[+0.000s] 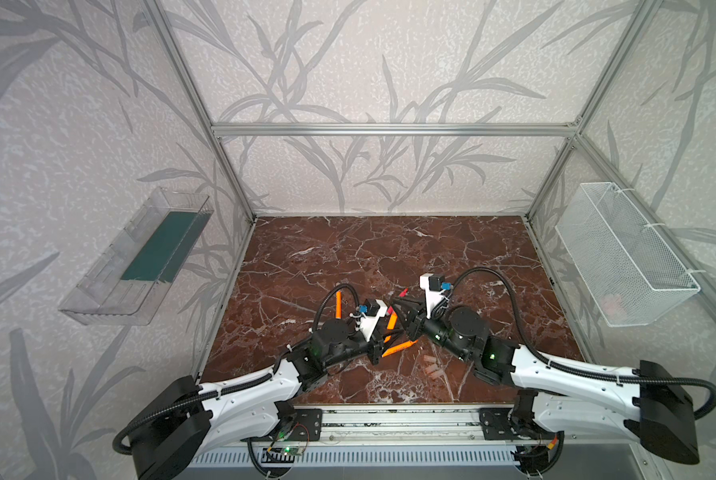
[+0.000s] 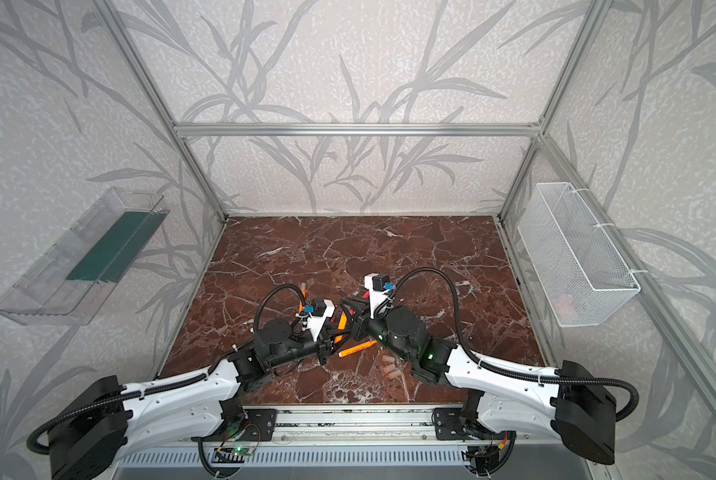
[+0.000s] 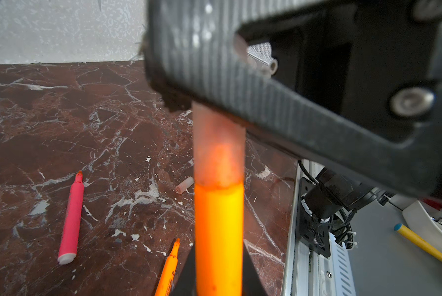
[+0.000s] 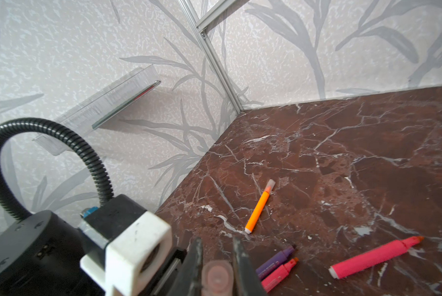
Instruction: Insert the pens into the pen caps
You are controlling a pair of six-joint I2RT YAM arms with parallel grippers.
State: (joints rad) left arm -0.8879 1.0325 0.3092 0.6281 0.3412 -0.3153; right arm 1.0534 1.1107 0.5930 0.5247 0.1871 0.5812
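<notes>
One orange pen (image 4: 259, 207) lies capped on the counter (image 4: 343, 153). My left pincer (image 3: 218, 282) grips a second orange pen (image 3: 218, 225), and my right pincer (image 4: 217, 253) pinches the cap (image 3: 218, 148) over its tip, which looks seated. Four bare pens (image 4: 374, 256) and loose caps (image 1: 431, 368) to go.

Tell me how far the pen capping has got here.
Done: one orange pen lies capped. In hand: left gripper holds a second orange pen, its tip inside the cap that the right gripper clamps. Left: third orange pen, purple pen and two pink pens lie uncapped; loose caps lie nearby.
</notes>
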